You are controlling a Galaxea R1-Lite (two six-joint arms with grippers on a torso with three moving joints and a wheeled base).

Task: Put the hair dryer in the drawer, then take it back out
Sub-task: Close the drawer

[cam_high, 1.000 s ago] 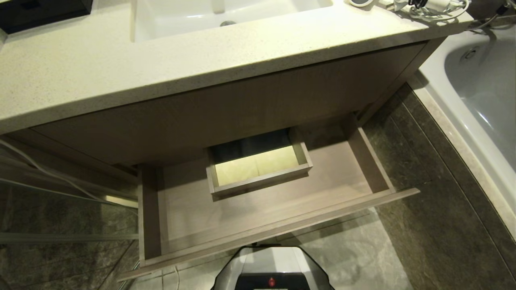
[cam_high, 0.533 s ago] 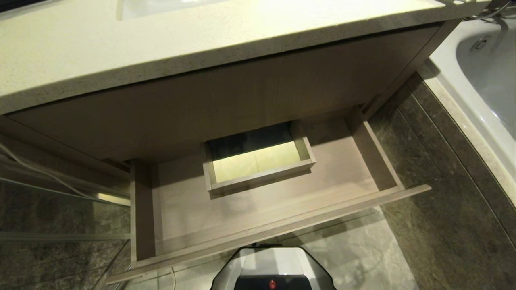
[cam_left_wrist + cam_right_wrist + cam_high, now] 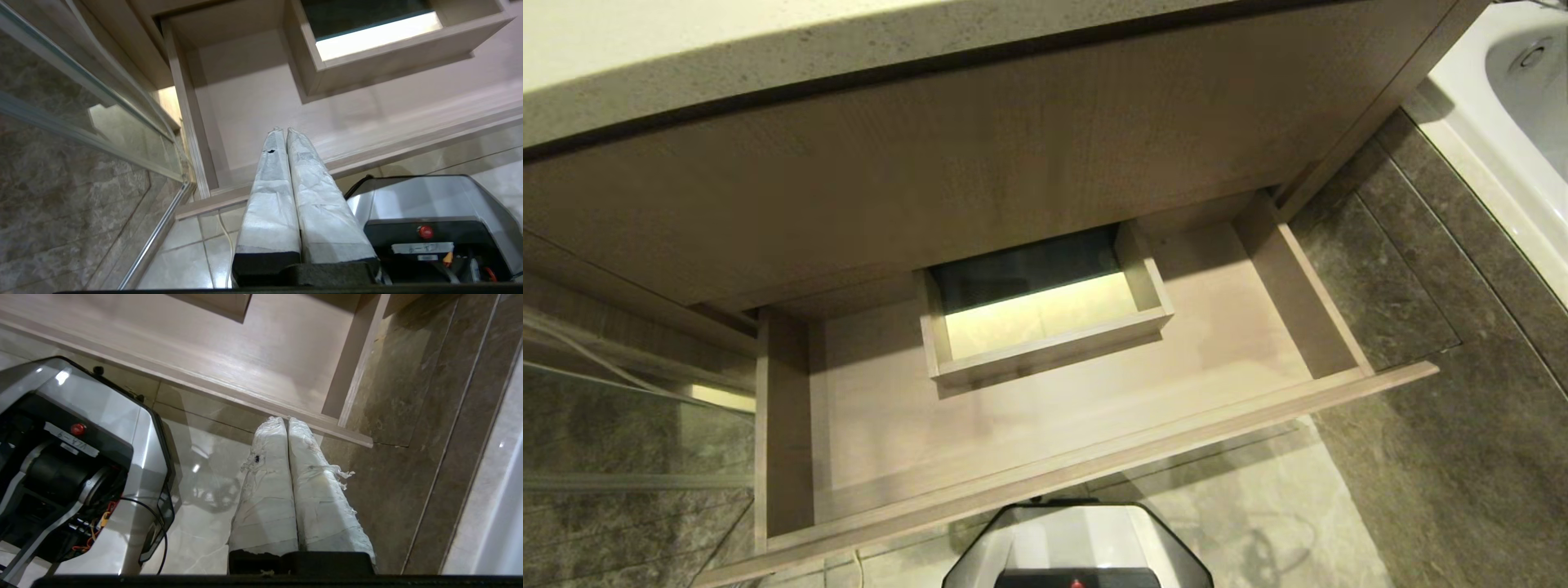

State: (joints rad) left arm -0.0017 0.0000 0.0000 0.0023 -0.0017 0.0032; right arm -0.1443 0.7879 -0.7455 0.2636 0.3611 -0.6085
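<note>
The drawer (image 3: 1045,425), a wide, shallow box of light wood grain, is shown pulled fully open across the lower centre of the head view. A boxed cutout (image 3: 1045,327) is seen at the middle of its back edge. Its pale floor is seen bare.

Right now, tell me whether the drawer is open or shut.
Open: the drawer is pulled out from under the counter, its bare floor showing.
</note>
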